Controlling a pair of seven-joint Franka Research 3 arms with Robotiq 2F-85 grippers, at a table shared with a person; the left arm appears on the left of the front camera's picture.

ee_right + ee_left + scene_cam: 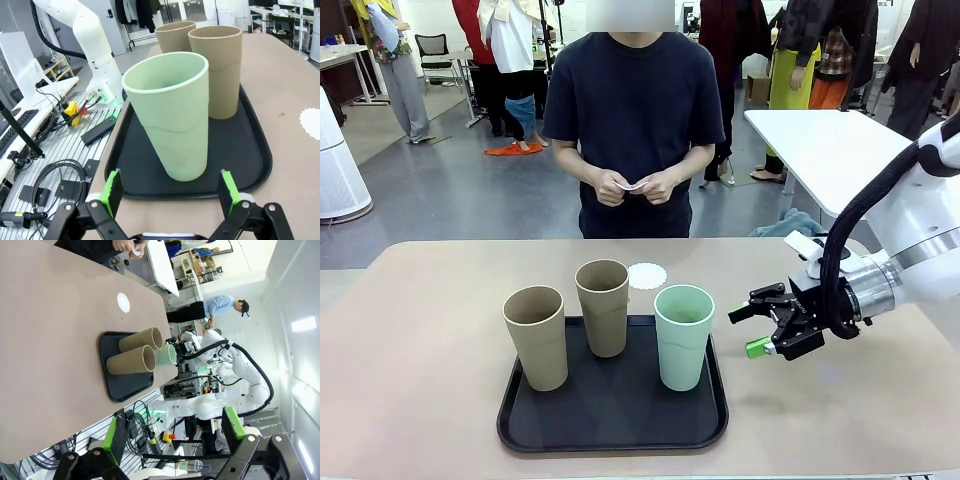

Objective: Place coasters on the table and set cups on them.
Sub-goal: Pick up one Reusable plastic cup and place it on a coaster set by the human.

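Note:
Three cups stand on a black tray (610, 420) on the tan table (430, 280): a tan cup (535, 338) at the left, a tan cup (603, 307) in the middle and a mint cup (683, 337) at the right. One white lacy coaster (647, 275) lies on the table behind the tray. The person's hands (635, 185) hold more white coasters. My right gripper (745, 332) hovers open just right of the mint cup (170, 115), level with its upper half and facing it. My left gripper (172, 440) is open, well back from the tray (122, 385), with nothing between its fingers.
A glossy white table (830, 140) stands behind at the right. People stand and walk in the room beyond. Bare tabletop lies left, right and behind the tray. In the right wrist view, cables and equipment lie below the table's edge (107, 140).

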